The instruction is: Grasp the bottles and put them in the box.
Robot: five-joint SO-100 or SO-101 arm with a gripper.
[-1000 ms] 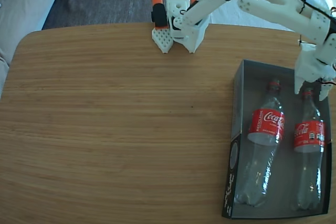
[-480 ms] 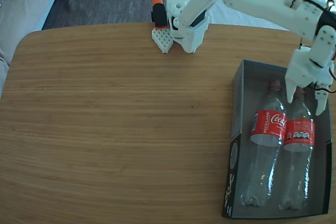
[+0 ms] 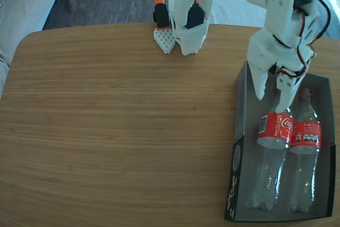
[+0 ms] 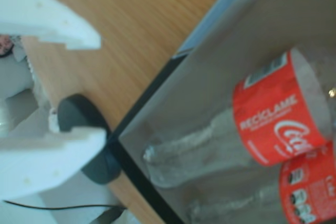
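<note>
Gripper empty, fingers apart, hanging above the far end of the box over the bottle necks, clear of both in the fixed view. In the wrist view, same spread seen close: one white finger at the top left, the other at the lower left, bare wood between them.

Only in the fixed view: whole layout. Both bottles lying side by side inside the box, touching along their red labels, necks toward the arm's base, bottoms toward the near wall. Box at the right side of the wooden table. Arm reaching from its base at the far table edge, arched high, forearm turned down over the box.

Closer in the wrist view: label print "RECICLAME" on one bottle, barcode strip at the label edge, grey box floor, black box rim running diagonally.

Second bottle cut off at the wrist view's lower right. Left bottle's neck hidden behind the gripper in the fixed view. Dark round object beside the lower finger too blurred to identify. Box's right edge just inside the fixed view.
</note>
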